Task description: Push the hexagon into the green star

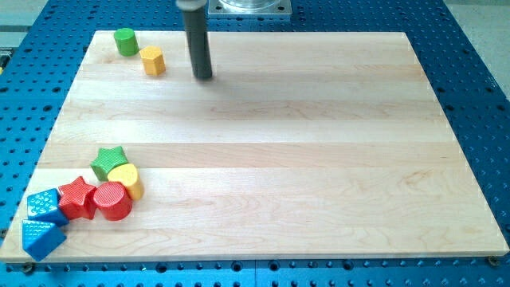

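The yellow hexagon [153,60] lies near the view's top left on the wooden board [319,159], just right of and below a green cylinder [125,41]. The green star [108,161] lies at the view's lower left, touching a yellow heart-shaped block [127,180]. My tip [204,76] rests on the board to the right of the yellow hexagon, with a gap between them. The rod rises from it to the view's top edge.
A red star [76,198] and a red cylinder [112,201] sit below the green star. A blue cube [45,205] and a blue triangular block [41,237] lie at the board's lower left corner. Blue perforated table surrounds the board.
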